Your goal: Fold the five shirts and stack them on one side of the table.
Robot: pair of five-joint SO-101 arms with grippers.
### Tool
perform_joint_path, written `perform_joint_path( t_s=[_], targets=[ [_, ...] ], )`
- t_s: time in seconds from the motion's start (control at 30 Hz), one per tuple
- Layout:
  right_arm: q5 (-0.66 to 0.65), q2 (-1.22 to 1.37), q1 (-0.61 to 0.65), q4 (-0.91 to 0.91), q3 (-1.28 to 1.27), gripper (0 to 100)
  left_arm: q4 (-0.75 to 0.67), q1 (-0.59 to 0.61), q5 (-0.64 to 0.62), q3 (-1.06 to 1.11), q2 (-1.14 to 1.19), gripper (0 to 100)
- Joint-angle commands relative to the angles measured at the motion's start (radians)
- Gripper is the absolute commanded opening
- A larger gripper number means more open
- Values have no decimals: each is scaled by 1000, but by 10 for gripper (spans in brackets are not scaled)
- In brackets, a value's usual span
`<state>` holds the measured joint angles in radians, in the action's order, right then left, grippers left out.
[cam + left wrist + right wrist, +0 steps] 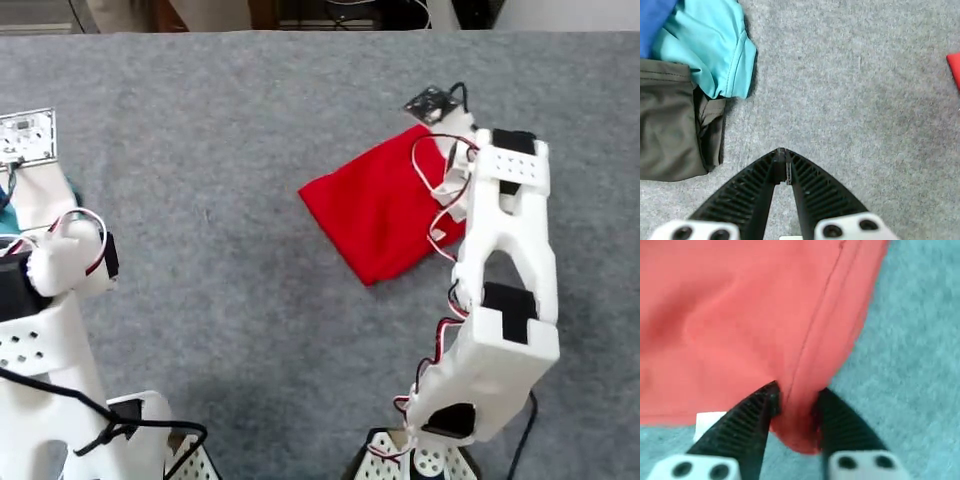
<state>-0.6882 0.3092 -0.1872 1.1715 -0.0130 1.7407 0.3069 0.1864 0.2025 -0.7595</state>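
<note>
A: Grey felt table [200, 280]. Red shirt [380, 215] folded, right of centre?
B: Yes; edge pinched in right gripper [796, 395].
A: Olive shirt [670, 120], teal shirt [705, 45], blue shirt [652, 15]?
B: Heaped at left edge, near left gripper [784, 160], fully closed, empty.

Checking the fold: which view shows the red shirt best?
High view: the red shirt shows nearly whole, one side under the right arm. Right wrist view: an edge pinched in the right gripper. Left wrist view: a sliver.
</note>
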Motion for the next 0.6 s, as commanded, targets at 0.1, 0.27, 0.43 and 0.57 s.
perform_joint_path(
  t_s=[0.1,0.27,0.43,0.57],
  targets=[
    [110,-125,-16,49,1,474,-12,9,6,3,-16,19],
    [226,-205,-15,58,-54,505,-12,9,8,3,-16,19],
    [632,-306,-68,180,-119,505,-12,9,8,3,-16,19],
    [773,-355,-81,199,-148,505,-12,9,8,3,-16,19]
  ],
)
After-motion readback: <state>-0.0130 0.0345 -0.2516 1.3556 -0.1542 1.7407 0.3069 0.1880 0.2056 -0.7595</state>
